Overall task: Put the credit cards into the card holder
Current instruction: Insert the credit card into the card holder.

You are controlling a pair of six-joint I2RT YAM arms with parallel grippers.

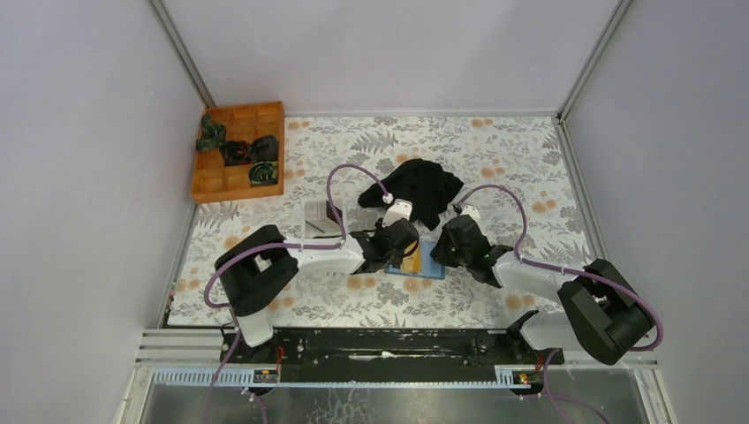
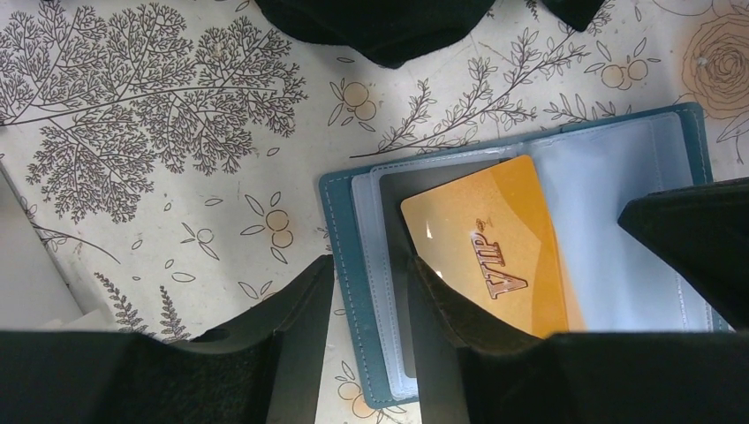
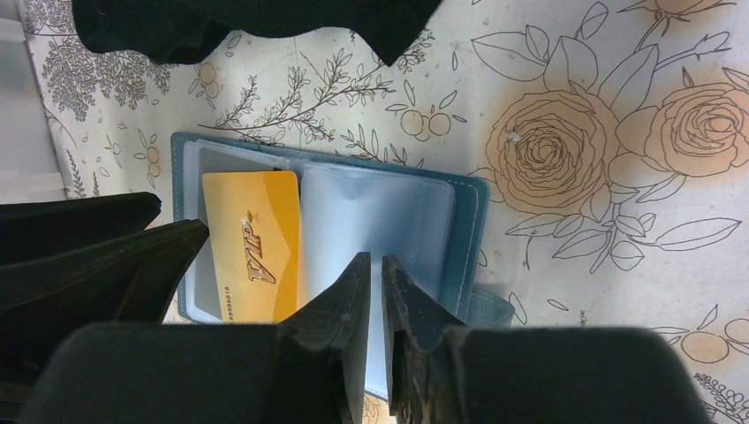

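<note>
The teal card holder [image 1: 430, 269] lies open on the floral table between both grippers. A gold card marked VIP [image 2: 495, 238] sits partly inside its left clear pocket, also seen in the right wrist view [image 3: 252, 230]. My left gripper [image 2: 371, 265] is open a little and straddles the left edge of the holder [image 2: 340, 230]: one finger stands on the table outside it, the other rests on the pocket by the card. My right gripper [image 3: 375, 265] is shut, its tips on the pale right page of the holder [image 3: 464, 230]. A dark card is in view in the tray to the left.
A big black cloth [image 1: 427, 190] lies just behind the holder. A white shallow tray [image 1: 318, 221] stands to the left of it. A wooden compartment tray [image 1: 238, 150] with dark items is at the far left corner. Grey walls enclose the table.
</note>
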